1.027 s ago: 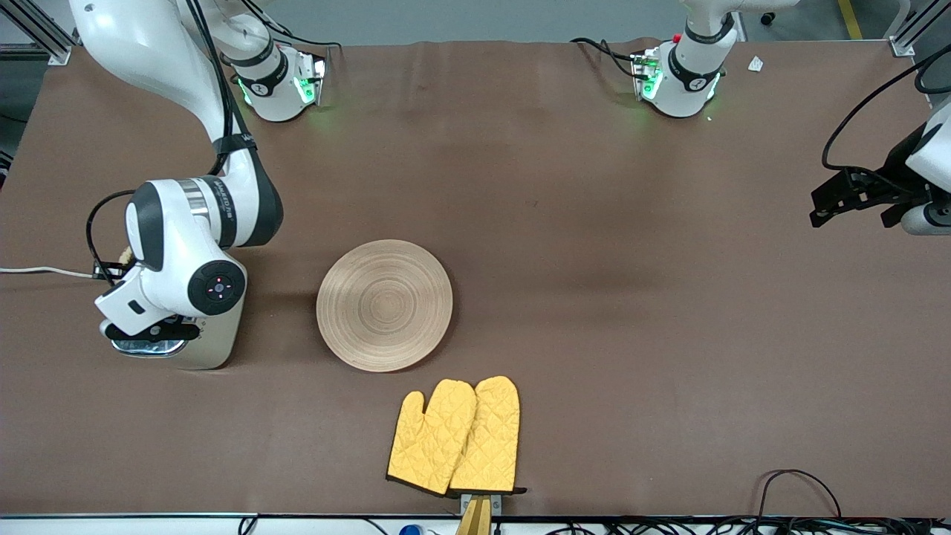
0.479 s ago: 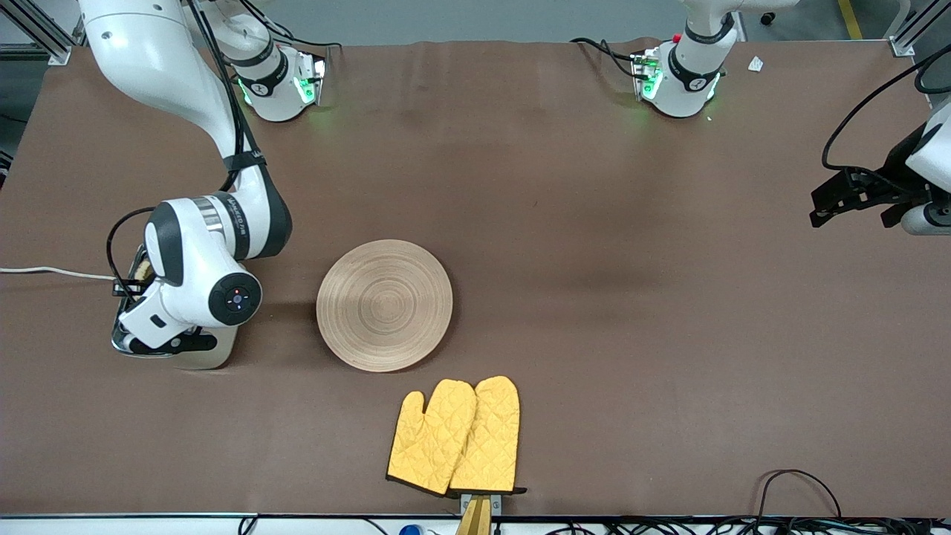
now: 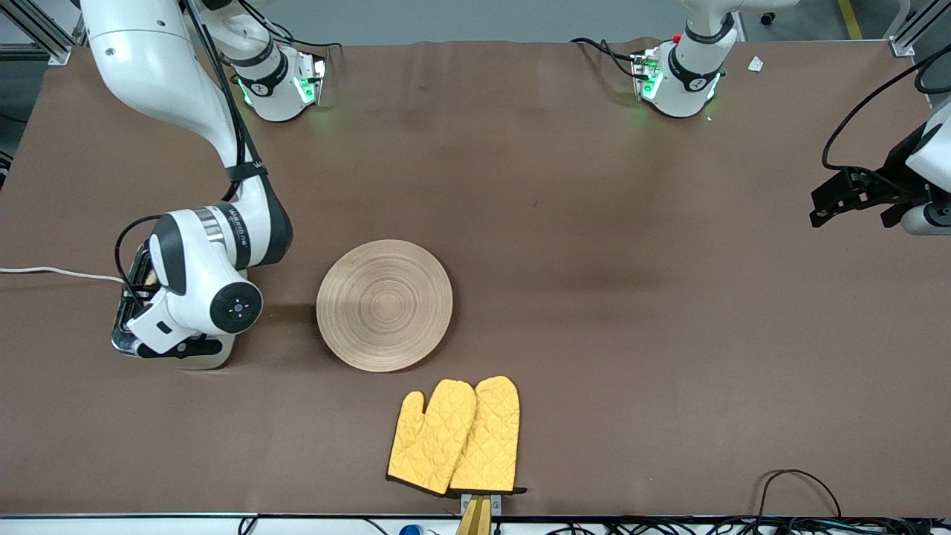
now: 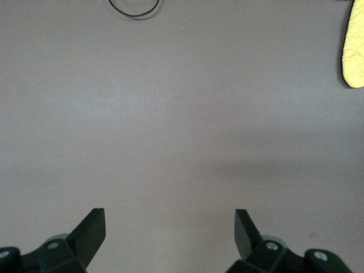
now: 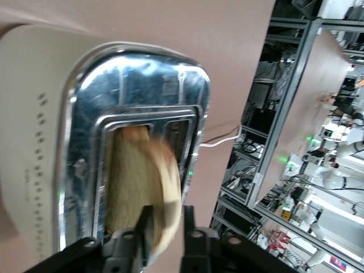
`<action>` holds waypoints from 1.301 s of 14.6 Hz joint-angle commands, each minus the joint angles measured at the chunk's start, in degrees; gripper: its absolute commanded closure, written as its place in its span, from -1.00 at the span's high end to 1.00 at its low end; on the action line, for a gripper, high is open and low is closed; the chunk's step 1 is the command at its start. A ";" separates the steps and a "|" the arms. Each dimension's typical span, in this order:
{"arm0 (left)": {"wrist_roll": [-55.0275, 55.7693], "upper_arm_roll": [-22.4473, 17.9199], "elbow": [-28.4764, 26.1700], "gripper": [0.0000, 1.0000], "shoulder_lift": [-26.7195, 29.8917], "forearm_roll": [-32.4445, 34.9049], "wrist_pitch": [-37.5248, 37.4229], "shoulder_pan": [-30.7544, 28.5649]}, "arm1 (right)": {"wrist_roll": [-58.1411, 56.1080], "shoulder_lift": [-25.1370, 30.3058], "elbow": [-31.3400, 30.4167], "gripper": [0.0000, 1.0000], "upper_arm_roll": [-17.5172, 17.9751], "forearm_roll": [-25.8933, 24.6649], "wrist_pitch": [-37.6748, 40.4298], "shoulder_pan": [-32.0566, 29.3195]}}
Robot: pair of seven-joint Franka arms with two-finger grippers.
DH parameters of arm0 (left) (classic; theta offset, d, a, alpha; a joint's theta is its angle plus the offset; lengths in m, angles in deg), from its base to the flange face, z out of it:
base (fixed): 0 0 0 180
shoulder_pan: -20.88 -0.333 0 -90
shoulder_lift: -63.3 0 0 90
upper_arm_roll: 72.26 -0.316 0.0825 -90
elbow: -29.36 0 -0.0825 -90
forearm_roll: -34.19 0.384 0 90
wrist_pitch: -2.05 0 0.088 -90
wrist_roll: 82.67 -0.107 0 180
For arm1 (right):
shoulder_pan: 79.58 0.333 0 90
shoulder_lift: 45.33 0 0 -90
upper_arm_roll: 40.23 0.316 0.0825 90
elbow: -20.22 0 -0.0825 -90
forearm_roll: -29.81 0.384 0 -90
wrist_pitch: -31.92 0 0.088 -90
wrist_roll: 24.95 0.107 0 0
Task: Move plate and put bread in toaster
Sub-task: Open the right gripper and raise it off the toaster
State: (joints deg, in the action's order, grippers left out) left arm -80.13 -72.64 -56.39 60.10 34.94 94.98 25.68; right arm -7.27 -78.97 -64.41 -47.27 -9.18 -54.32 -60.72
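Note:
The cream toaster (image 3: 199,361) with its chrome top (image 5: 136,79) stands toward the right arm's end of the table. My right gripper (image 5: 166,216) is over it, opening to let go of the brown bread slice (image 5: 139,182). The slice hangs upright at the mouth of one slot and looks blurred. In the front view the right wrist (image 3: 200,297) hides most of the toaster. The wooden plate (image 3: 384,305) lies bare beside the toaster, toward the table's middle. My left gripper (image 3: 815,210) waits open and empty above the table at the left arm's end, and its own view (image 4: 169,219) shows the same.
A pair of yellow oven mitts (image 3: 455,435) lies nearer to the front camera than the plate; one edge shows in the left wrist view (image 4: 355,51). The toaster's white cord (image 3: 44,271) runs off the table's end. Black cables (image 3: 799,483) lie at the front edge.
My right wrist has shifted over the toaster toward the plate with the bread in it, uncovering more of the chrome top. The left arm, plate and mitts have not moved.

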 commanded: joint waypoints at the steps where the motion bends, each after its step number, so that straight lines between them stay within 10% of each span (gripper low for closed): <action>1: 0.27 -0.15 -0.47 1.00 0.48 0.48 0.23 0.39 | 0.17 0.76 0.61 1.00 0.98 2.68 0.72 0.21; 8: 3.51 -0.06 -0.47 1.00 0.48 -0.13 0.23 0.39 | -0.10 2.52 14.57 1.00 1.24 9.01 12.93 2.93; 19: 2.91 0.20 -0.12 1.00 0.30 0.31 0.23 0.56 | 0.17 21.06 14.15 1.00 0.63 33.88 11.80 -6.02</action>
State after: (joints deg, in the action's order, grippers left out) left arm -77.66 -72.42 -56.48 60.10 34.94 94.98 25.86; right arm -7.22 -60.83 -47.03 -47.32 20.57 -41.00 -62.53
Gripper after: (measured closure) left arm 0.000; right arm 0.000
